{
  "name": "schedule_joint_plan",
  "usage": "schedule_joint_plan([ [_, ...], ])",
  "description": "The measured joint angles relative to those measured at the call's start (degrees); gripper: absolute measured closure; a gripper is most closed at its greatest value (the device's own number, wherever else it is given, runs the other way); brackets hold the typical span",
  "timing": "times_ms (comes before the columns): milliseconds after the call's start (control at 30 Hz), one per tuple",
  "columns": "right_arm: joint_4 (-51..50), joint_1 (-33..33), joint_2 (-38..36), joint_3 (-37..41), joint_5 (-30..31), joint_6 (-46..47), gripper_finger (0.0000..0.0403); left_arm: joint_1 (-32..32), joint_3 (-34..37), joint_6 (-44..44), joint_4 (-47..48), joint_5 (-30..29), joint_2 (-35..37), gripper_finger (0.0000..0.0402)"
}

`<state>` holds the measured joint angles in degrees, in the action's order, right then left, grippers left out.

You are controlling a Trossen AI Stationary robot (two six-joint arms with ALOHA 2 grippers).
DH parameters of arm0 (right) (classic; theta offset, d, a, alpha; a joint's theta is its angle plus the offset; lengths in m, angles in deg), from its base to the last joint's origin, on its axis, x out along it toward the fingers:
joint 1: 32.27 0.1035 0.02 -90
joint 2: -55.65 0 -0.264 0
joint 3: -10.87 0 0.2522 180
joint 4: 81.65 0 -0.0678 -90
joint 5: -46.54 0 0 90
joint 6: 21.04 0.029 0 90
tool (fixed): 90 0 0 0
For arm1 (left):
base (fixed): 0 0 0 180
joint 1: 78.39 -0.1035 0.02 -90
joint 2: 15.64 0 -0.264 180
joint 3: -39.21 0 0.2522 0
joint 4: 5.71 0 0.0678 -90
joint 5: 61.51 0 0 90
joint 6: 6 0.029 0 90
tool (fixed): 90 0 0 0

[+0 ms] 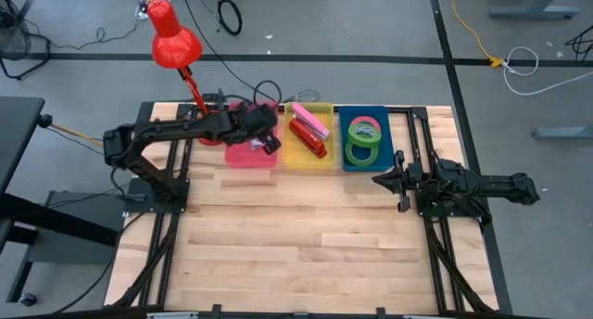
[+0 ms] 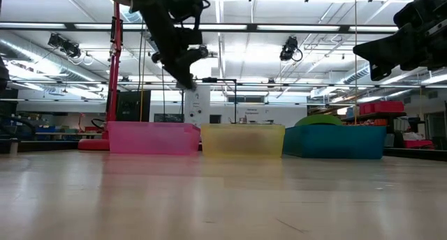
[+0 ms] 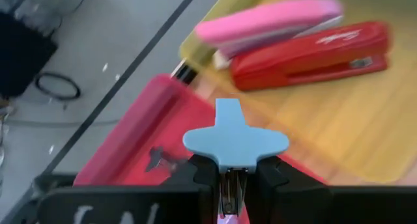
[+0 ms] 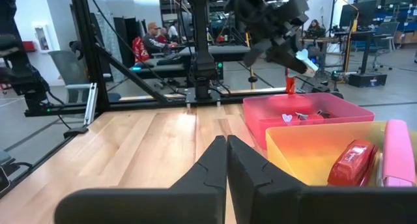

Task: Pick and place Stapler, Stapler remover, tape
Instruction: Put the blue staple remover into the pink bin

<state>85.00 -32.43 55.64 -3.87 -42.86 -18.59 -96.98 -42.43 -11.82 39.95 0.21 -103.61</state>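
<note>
Left gripper (image 3: 228,185) clamped on a light-blue staple remover (image 3: 234,140) — held in the air over the pink bin (image 1: 248,153), clear of its walls. A few small dark and pale removers lying on that bin's floor (image 4: 301,116). Red lamp (image 1: 174,39) on its stem just left of the bin, close to the left arm. Yellow bin (image 1: 298,158) next over, a narrow gap from the pink one: red stapler (image 1: 309,138) and pink stapler (image 1: 314,121) side by side inside. Blue bin (image 1: 348,163) last in the row, holding the tape — two green rings (image 1: 362,152) and a red-pink ring (image 1: 367,130), flat, overlapping. Right gripper (image 1: 397,181) fingers pressed together on nothing, hanging above bare table (image 1: 296,236) beside the blue bin's near right corner. Cables on the floor beyond.
</note>
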Motion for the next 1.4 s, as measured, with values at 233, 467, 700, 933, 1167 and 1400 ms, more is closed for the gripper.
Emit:
schedule_joint_plan([
  [233,0.0,0.0,0.0,0.0,0.0,0.0,0.0387,-4.0,0.0,-1.0,1.6,0.1,0.0,0.0356],
  [467,0.0,0.0,0.0,0.0,0.0,0.0,0.0387,-8.4,0.0,-2.3,-0.3,3.8,-0.1,0.0356],
  [700,0.0,0.0,0.0,0.0,0.0,0.0,0.0387,-11.2,0.0,-2.6,-1.0,10.6,-1.6,0.0356],
  [933,0.0,0.0,0.0,0.0,0.0,0.0,0.0387,-11.6,0.0,-2.8,-0.7,11.2,-6.2,0.0356],
  [1167,0.0,0.0,0.0,0.0,0.0,0.0,0.0387,-12.2,0.0,-3.0,-0.8,11.0,-10.7,0.0355],
  [1400,0.0,0.0,0.0,0.0,0.0,0.0,0.0387,-12.7,0.0,-3.0,-3.0,11.2,-14.1,0.0355],
])
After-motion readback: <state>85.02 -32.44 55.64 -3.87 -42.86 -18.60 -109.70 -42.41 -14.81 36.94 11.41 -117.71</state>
